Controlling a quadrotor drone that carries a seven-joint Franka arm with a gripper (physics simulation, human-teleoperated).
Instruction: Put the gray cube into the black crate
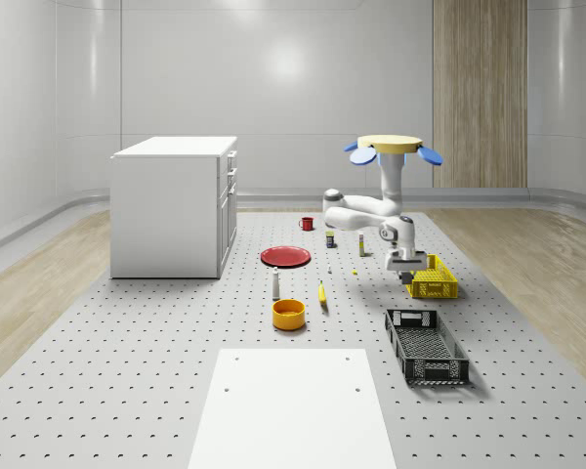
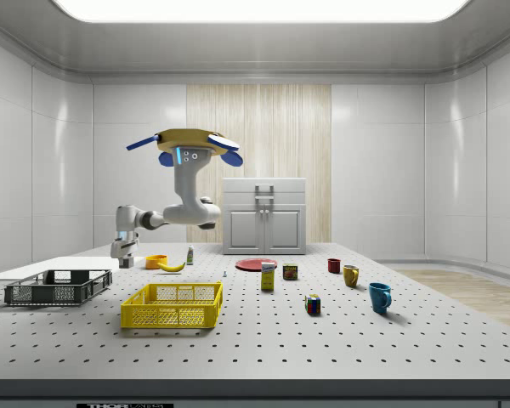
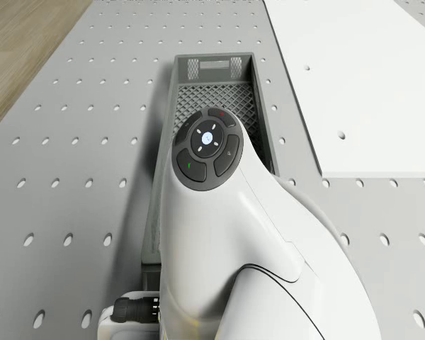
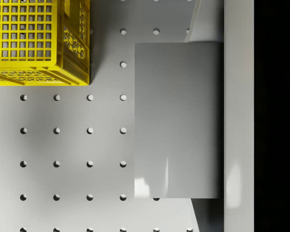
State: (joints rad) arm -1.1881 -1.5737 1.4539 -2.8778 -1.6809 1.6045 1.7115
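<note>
Gray cube clamped between closed jaws, drone hovering near yellow crate.

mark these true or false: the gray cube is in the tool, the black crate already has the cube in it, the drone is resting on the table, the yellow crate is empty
1. The smooth gray cube sits in the tool. True: the wrist view shows it right against a finger.
2. The black mesh crate already holds the cube. False: it is empty.
3. The yellow-topped quadrotor drone rests on the gray perforated table. False: it hovers above it, behind the yellow lattice crate in the whole-scene view.
4. The yellow crate is empty. True.
</note>
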